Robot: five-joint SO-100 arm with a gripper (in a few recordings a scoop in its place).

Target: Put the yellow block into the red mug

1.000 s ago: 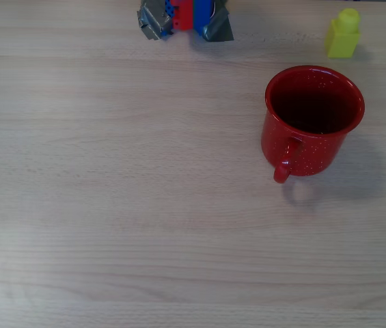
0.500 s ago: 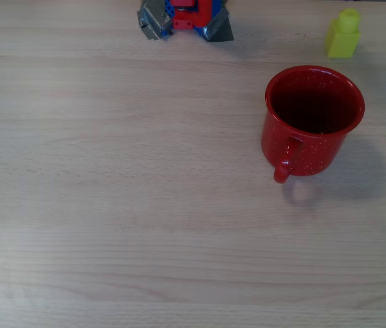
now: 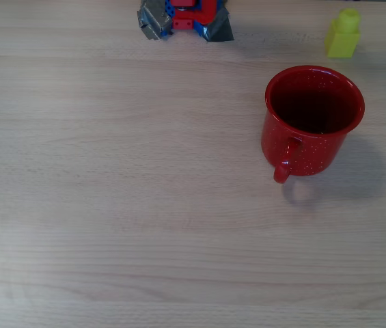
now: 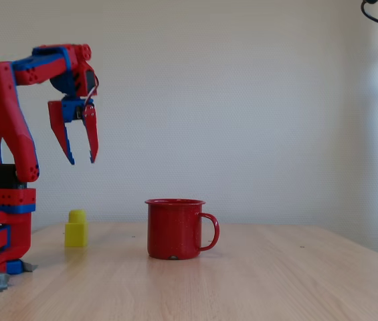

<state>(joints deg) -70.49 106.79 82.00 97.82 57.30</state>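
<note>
The yellow block (image 3: 343,33) stands upright on the table near the top right corner of the overhead view; in the fixed view the yellow block (image 4: 76,229) sits left of the mug. The red mug (image 3: 312,119) stands upright below the block, handle toward the bottom of the picture and inside dark; in the fixed view the red mug (image 4: 175,228) shows its handle on the right. My gripper (image 4: 83,160) hangs high above the table, pointing down, above the block, its red fingers slightly apart with nothing between them.
The arm's red and blue base (image 3: 186,17) is clamped at the top edge of the wooden table (image 3: 124,205). A plain wall stands behind in the fixed view.
The parts of the arm over the base have shifted slightly at the top edge of the overhead view. Block and mug have not moved.
</note>
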